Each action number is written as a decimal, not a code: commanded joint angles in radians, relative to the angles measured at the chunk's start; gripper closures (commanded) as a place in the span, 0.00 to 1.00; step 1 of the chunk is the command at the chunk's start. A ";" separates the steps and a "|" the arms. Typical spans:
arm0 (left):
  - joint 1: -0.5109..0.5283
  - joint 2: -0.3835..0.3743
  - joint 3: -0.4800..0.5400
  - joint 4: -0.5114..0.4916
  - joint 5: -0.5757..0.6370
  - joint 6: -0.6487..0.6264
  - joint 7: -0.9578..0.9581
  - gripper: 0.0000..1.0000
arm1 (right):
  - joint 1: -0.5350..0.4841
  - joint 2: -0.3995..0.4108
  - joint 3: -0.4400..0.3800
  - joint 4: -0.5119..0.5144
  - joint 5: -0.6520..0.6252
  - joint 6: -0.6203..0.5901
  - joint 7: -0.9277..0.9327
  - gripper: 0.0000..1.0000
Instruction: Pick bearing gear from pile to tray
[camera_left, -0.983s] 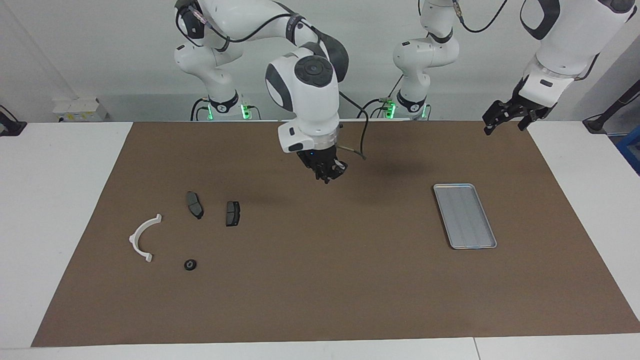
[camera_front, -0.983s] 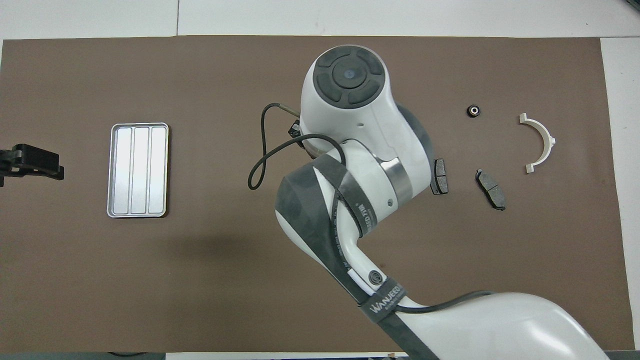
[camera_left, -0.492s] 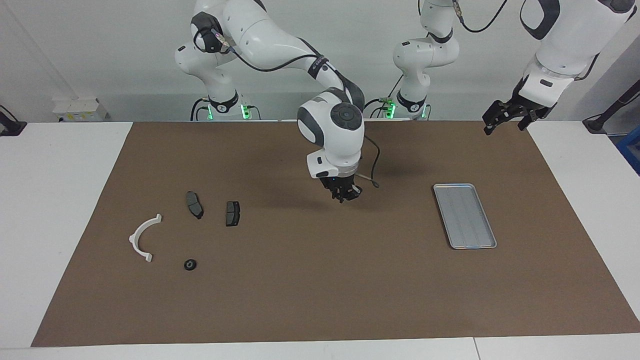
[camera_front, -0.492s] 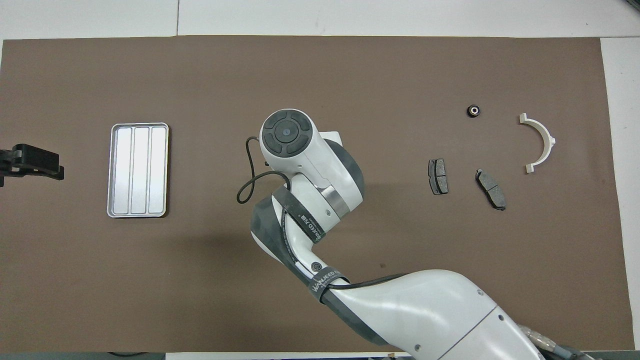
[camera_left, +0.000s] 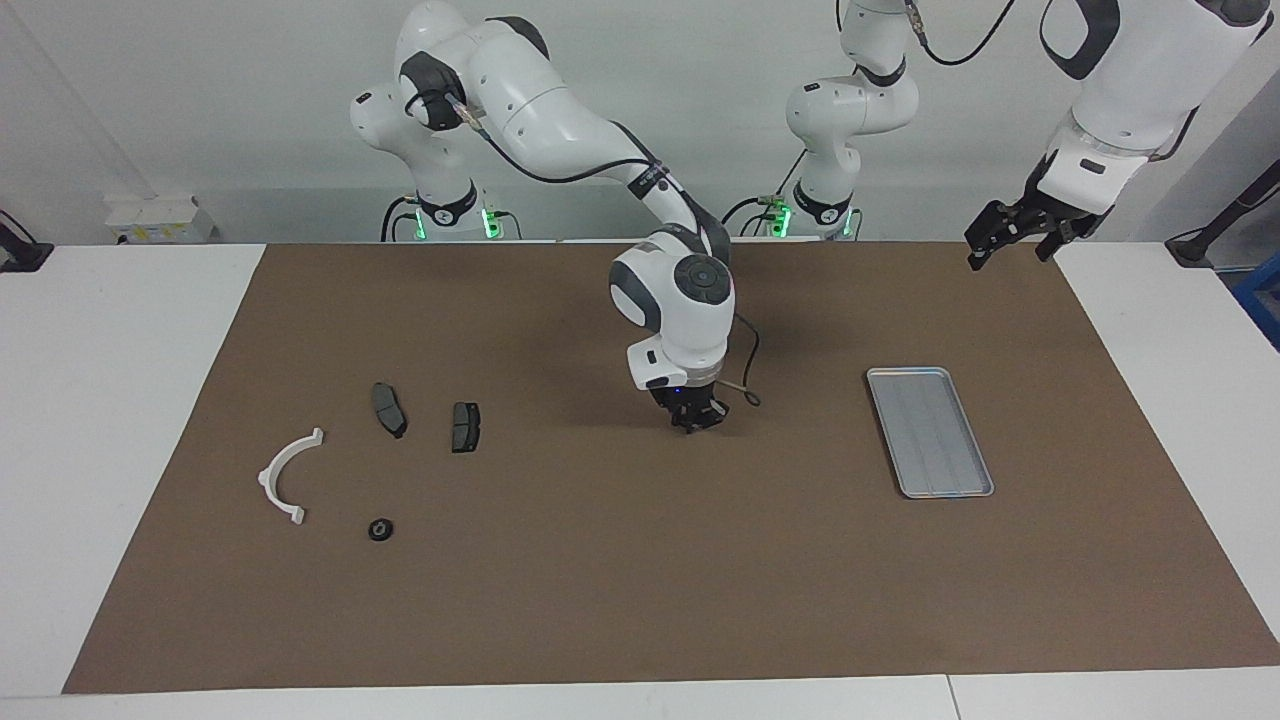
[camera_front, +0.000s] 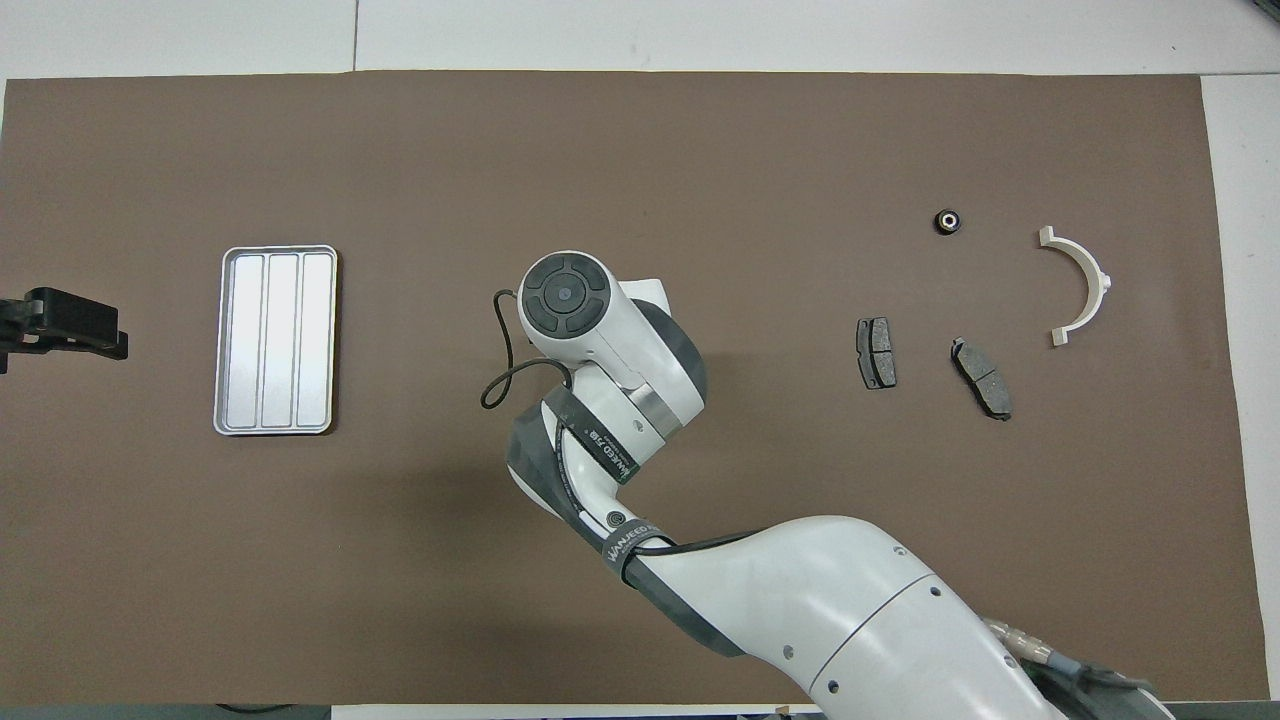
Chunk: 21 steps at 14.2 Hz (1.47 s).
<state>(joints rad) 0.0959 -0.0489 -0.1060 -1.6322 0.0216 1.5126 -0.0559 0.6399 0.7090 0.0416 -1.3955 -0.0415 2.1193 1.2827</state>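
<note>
A big brown mat (camera_left: 640, 560) covers most of the white worktop (camera_left: 120, 400). There is lots of bare mat in the middle and along the edge farthest from the robots.

The right pincer (camera_left: 697, 420) hangs low over the middle of the mat, pointing down. Its fingertips are pinched together, and I cannot tell if a small part is between them. In the overhead view the arm's round wrist hides it.

The pile (camera_left: 380, 455) lies well apart from this pincer, toward the right arm's end of the worktop. It has a white curved bracket (camera_front: 1080, 285), two dark brake pads (camera_front: 877, 353) and a small black round piece (camera_front: 947, 221). The round piece lies farthest from the robots.

The tray (camera_left: 930, 430) is toward the left arm's end, flat on the mat, with nothing in it. The right pincer is between the pile and the tray.

The left pincer (camera_left: 1005, 235) waits, spread wide with nothing in it, up over the middle of the mat's end on the left arm's side.

A second ago the right pincer was higher; now it has come down and moved a bit toward the tray. The parts and the tray have not moved.
</note>
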 joint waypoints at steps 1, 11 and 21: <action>-0.001 -0.014 0.000 -0.017 -0.003 -0.006 0.008 0.00 | 0.012 0.009 -0.003 -0.013 -0.024 0.027 0.024 1.00; -0.027 -0.014 -0.003 -0.015 -0.003 0.004 0.005 0.00 | -0.109 -0.055 -0.006 0.157 -0.038 -0.321 -0.174 0.00; -0.258 0.059 -0.006 -0.095 -0.081 0.182 -0.594 0.00 | -0.538 -0.230 -0.002 0.081 0.003 -0.402 -1.031 0.00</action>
<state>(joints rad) -0.0988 -0.0317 -0.1233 -1.6976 -0.0400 1.6256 -0.5311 0.1413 0.4917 0.0204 -1.2456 -0.0518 1.6657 0.2855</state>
